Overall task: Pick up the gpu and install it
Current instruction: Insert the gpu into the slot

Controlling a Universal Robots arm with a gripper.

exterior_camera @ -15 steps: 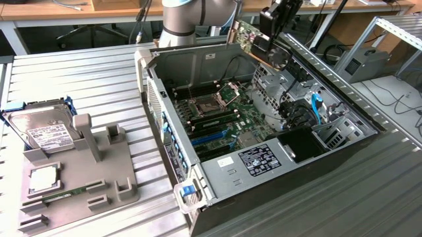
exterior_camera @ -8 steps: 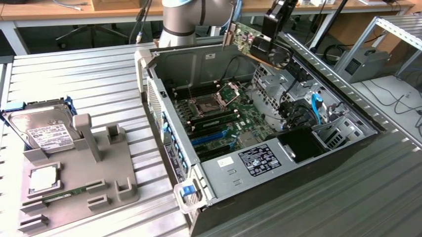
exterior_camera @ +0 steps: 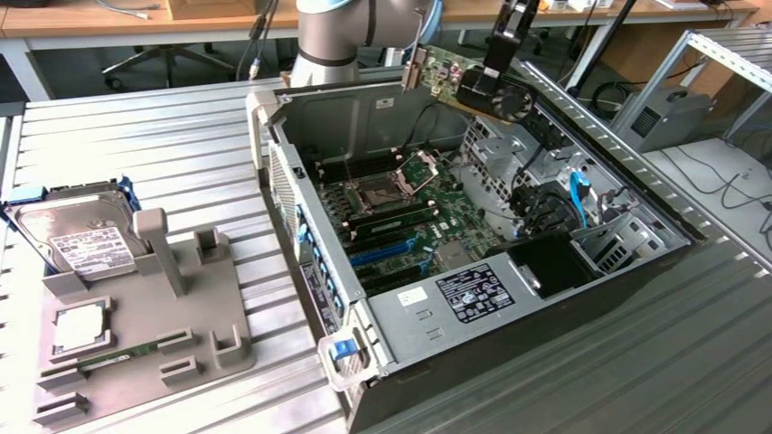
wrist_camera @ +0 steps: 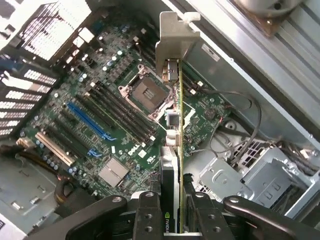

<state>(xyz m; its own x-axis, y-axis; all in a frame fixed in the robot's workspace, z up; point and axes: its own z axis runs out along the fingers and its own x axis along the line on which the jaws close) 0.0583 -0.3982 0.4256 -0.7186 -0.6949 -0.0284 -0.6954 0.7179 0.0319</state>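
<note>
Gpu [exterior_camera: 449, 83]: held edge-on over far end of open case [exterior_camera: 350, 117], apart from motherboard [wrist_camera: 75, 85]. Fingers [wrist_camera: 148, 220] clamped on both faces at cooler end, leaving metal bracket [wrist_camera: 172, 40] free and leading. Edge-on hold judged to suit a downward seat in a slot. Blue slot [wrist_camera: 90, 117] unobstructed. Loose cables [wrist_camera: 250, 105] and drive cage [wrist_camera: 235, 175] crowd one flank. Grey parts holder [exterior_camera: 145, 334] on bench [exterior_camera: 157, 136], well apart.
</note>
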